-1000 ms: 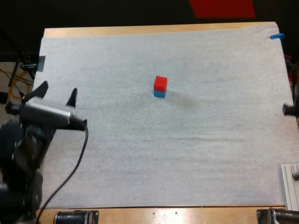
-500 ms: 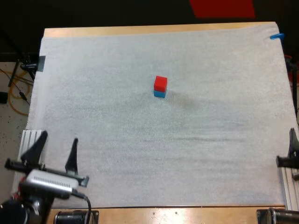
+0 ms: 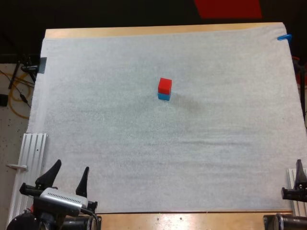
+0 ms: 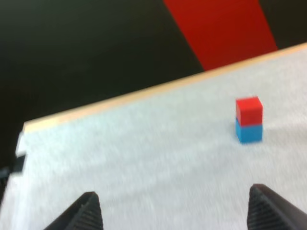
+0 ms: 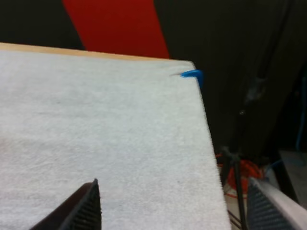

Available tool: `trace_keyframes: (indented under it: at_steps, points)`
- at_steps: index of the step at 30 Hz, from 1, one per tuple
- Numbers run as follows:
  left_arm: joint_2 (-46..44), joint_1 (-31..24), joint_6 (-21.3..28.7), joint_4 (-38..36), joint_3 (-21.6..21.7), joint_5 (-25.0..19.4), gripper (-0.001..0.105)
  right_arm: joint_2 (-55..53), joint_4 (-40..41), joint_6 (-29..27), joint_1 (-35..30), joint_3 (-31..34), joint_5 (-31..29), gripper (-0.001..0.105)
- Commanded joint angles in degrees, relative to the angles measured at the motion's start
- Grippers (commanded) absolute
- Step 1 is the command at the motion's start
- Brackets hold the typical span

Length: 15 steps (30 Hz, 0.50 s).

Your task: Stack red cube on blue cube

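Note:
The red cube (image 3: 164, 85) rests squarely on top of the blue cube (image 3: 164, 96) near the middle of the white mat (image 3: 216, 143). In the left wrist view the red cube (image 4: 249, 110) and the blue cube (image 4: 249, 132) stand far ahead as a stack. My left gripper (image 3: 68, 173) is at the mat's near left corner, open and holding nothing, its fingers (image 4: 81, 213) wide apart. My right gripper (image 5: 172, 211) is open and holds nothing over the mat's right side. In the high view the right gripper (image 3: 300, 178) sits at the near right edge.
A ribbed metal rail (image 3: 29, 158) lies off the mat's left side, and another metal rail (image 3: 293, 191) at the near right. The wooden table edge (image 3: 158, 30) runs along the far side. Beyond the mat's right edge is a dark drop with a stand (image 5: 232, 163).
Both arms have drawn back toward the table's near edge, the left one from mid-left down to the near left corner. The stacked cubes have not moved.

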State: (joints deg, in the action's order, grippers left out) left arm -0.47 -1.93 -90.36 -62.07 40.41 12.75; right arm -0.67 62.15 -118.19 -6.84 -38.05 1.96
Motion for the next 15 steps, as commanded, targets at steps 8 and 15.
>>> trace_keyframes:
  at_steps: [8, 15]
  points:
    - [-8.28, 0.05, -0.67, -4.81, -1.75, -1.33, 0.063, -2.36, -0.35, 0.11, -0.21, 0.22, 2.63, 0.062]
    - [-8.28, 0.05, -0.67, 0.23, -7.74, -1.58, 0.063, -2.37, -0.48, 0.11, -0.21, 2.11, 4.87, 0.062]
